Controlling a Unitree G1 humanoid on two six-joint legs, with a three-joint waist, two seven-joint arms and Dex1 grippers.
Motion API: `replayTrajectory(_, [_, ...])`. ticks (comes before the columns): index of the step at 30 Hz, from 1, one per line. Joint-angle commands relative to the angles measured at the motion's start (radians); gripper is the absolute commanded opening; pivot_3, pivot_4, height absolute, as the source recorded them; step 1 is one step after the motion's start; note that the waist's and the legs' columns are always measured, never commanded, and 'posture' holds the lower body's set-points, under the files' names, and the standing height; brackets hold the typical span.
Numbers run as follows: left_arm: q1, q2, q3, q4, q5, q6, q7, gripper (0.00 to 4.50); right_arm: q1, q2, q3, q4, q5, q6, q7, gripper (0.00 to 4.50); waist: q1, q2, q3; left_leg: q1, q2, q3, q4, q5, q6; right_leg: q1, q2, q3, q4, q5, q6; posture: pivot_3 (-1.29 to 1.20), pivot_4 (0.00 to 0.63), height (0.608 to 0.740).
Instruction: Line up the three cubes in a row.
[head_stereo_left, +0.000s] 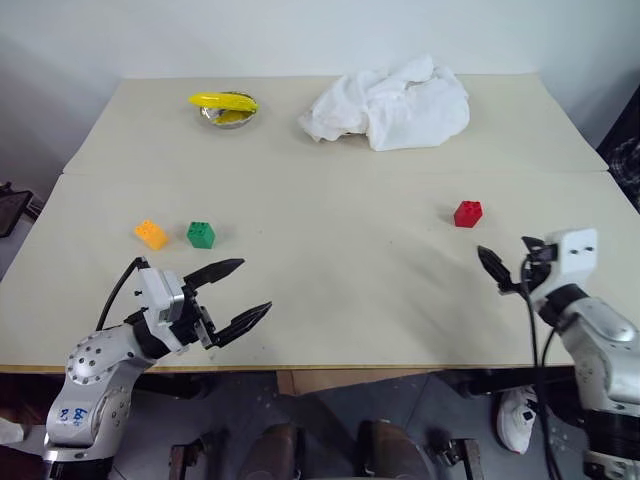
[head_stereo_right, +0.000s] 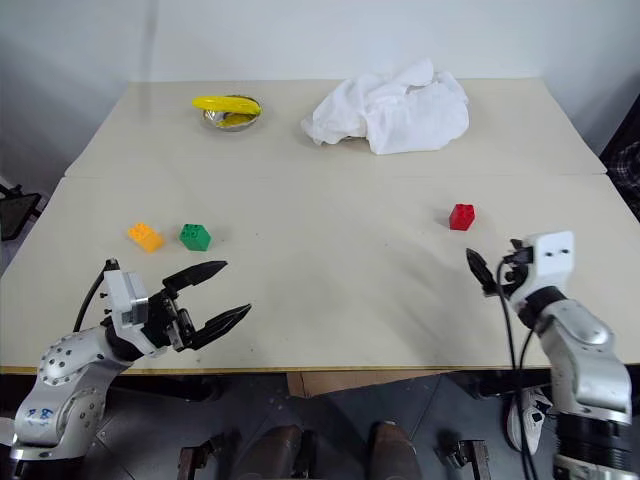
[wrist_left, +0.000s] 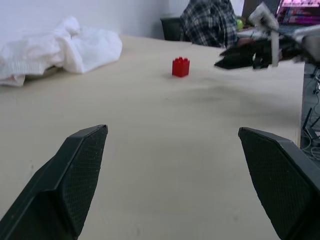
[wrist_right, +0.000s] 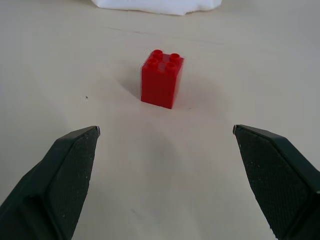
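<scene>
The red cube (head_stereo_left: 467, 213) stands on the right half of the beige table (head_stereo_left: 340, 280). The green cube (head_stereo_left: 200, 234) and the orange cube (head_stereo_left: 151, 234) sit side by side, a small gap apart, on the left half. My left gripper (head_stereo_left: 256, 285) hovers open near the front edge, just in front of and to the right of the green cube, pointing across the table. My right gripper (head_stereo_left: 505, 252) is open a short way in front of the red cube (wrist_right: 161, 80), which lies ahead of its spread fingers (wrist_right: 70, 165). Neither gripper holds anything.
A crumpled white cloth (head_stereo_left: 390, 105) lies at the back right. A small metal bowl (head_stereo_left: 228, 115) with a yellow item stands at the back left. A seam (head_stereo_left: 330, 173) crosses the table. A person in a plaid shirt (wrist_left: 210, 22) sits beyond the table's right side.
</scene>
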Motion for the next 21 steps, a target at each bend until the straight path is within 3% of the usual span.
replayTrajectory(1, [-0.004, -0.035, -0.033, -0.015, 0.026, -0.039, 0.017, 4.46, -0.073, 0.041, 0.029, 0.031, -0.066, -0.035, -0.085, 4.50, -0.005, 0.000, 0.000, 0.000, 0.000, 0.000, 0.000, 0.000, 0.000, 0.000, 0.000, 0.000, 0.001, 0.000, 0.000, 0.00, 0.150, 0.740])
replayTrajectory(8, [-0.005, -0.097, -0.089, -0.001, 0.070, -0.068, 0.045, 4.46, -0.188, 0.098, 0.063, 0.230, -0.152, -0.131, -0.147, 4.50, -0.010, 0.000, 0.000, 0.000, -0.001, 0.000, 0.000, 0.000, 0.000, 0.000, 0.001, 0.000, 0.004, 0.000, 0.000, 0.00, 0.150, 0.740])
replayTrajectory(20, [0.003, -0.108, -0.130, 0.001, 0.097, -0.069, 0.054, 4.46, -0.405, 0.145, 0.080, 0.618, -0.194, -0.386, -0.131, 4.50, -0.017, 0.000, 0.000, 0.000, 0.000, 0.001, 0.000, 0.000, 0.000, -0.001, 0.002, 0.000, 0.004, 0.000, 0.000, 0.00, 0.150, 0.740])
replayTrajectory(21, [0.006, -0.109, -0.131, 0.000, 0.099, -0.071, 0.056, 4.48, -0.426, 0.149, 0.077, 0.642, -0.197, -0.403, -0.144, 4.31, -0.017, 0.000, 0.000, 0.000, 0.000, 0.001, 0.000, 0.000, 0.000, -0.001, 0.002, 0.000, 0.004, 0.000, 0.000, 0.00, 0.150, 0.740])
